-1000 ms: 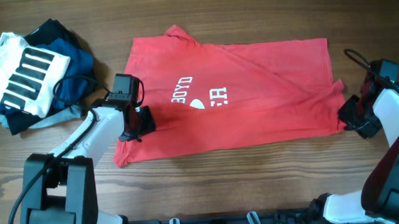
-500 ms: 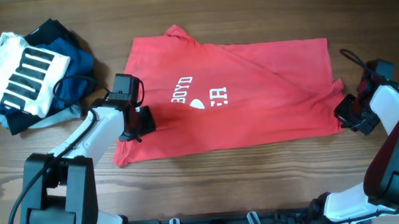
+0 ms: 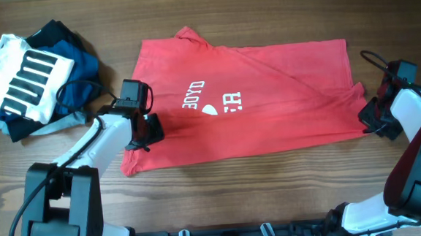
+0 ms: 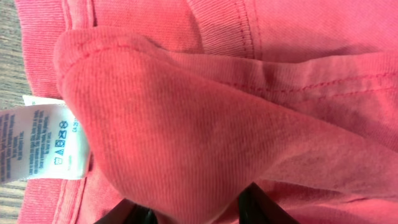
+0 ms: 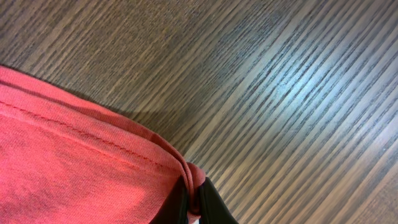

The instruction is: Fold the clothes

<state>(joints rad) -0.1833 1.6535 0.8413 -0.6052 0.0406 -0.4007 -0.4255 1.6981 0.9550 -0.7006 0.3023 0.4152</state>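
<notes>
My left gripper [image 3: 148, 130] is partly open around a bunched fold of the red T-shirt [image 3: 268, 100] beside its care label [image 4: 43, 143]; my right gripper [image 3: 368, 118] is pinching its hem.

you see the red t-shirt [image 3: 283, 106] lying spread out and a bit wrinkled in the middle of the wooden table [image 3: 274, 194]. it has white letters [image 3: 211, 97]. a white tag [image 4: 43, 143] shows at one bunched-up edge.
</notes>
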